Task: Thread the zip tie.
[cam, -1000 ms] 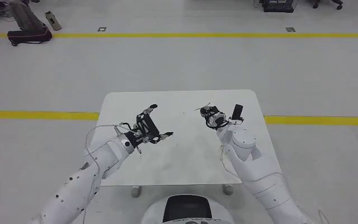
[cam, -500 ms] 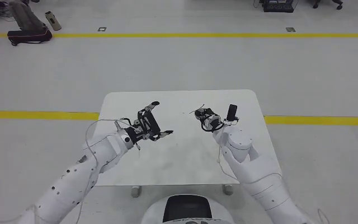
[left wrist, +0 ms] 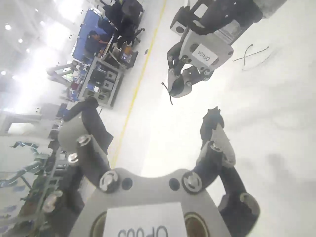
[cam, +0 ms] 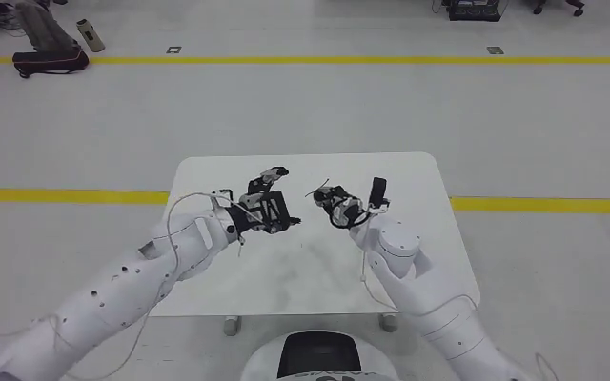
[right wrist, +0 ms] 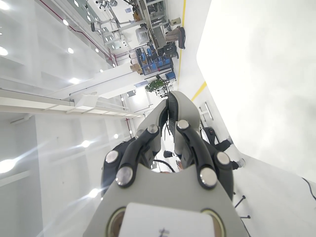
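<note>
A thin black zip tie (left wrist: 168,94) sticks out of my right gripper (left wrist: 176,83), which is shut on it above the middle of the white table (cam: 305,276). From above, the right gripper (cam: 321,194) holds the tie (cam: 315,188) with its free end towards the left gripper (cam: 282,198). The left gripper (left wrist: 150,118) is open, its fingers (left wrist: 213,124) spread wide, a short way from the tie's end and not touching it. In the right wrist view the right gripper (right wrist: 169,99) is pressed together on the thin strip (right wrist: 163,83).
Loose black zip ties (left wrist: 251,55) lie on the table behind the right gripper. Yellow floor lines (cam: 305,60) run beyond the table.
Both grippers have drawn together over the table's middle. The right one carried the zip tie leftward, and the open left one moved right and a little farther back.
</note>
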